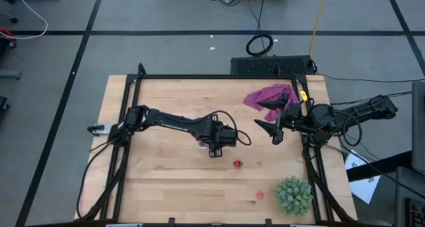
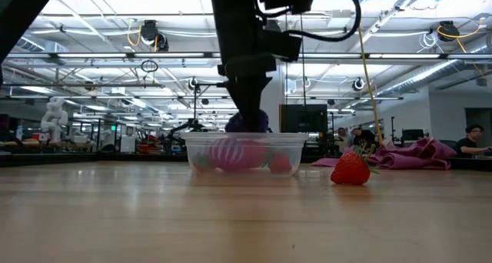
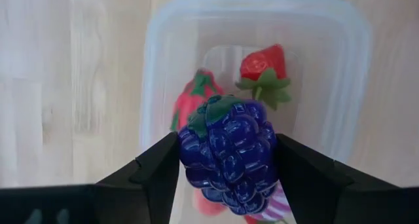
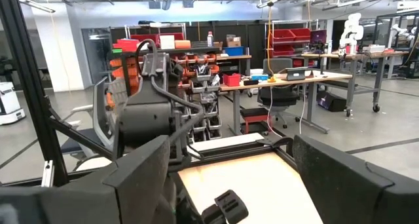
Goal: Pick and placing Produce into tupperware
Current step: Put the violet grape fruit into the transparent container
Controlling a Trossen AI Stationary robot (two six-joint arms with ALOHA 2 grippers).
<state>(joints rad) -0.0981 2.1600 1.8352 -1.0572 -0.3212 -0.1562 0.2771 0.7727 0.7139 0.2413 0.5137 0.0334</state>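
My left gripper (image 1: 215,149) hangs over the tupperware (image 2: 246,151), a clear box near the table's middle, and is shut on a spiky purple fruit (image 3: 228,153). Inside the box lie a red strawberry (image 3: 262,64), a pinkish-red piece (image 3: 194,98) and more pink bits under the purple one. Outside it, one strawberry (image 1: 237,164) rests on the table to the box's near right, and another red piece (image 1: 260,194) lies nearer the near edge. My right gripper (image 1: 265,117) waits open, raised off the table at its right side, touching nothing. My left gripper pinches the spiky purple fruit by its two bumpy sides (image 3: 186,160), one finger (image 3: 154,175) on each. The fingers come from above, pointing down into the box's opening. The fruit is lifted clear, its green leaf cap (image 3: 213,112) showing on the side turned toward the strawberry in the box.
A purple-magenta cloth (image 1: 269,94) lies bunched at the far right of the table, close to the right arm. A big green spiky ball (image 1: 293,194) sits at the near right corner. Bare wood (image 1: 153,177) stretches along the table's near left part.
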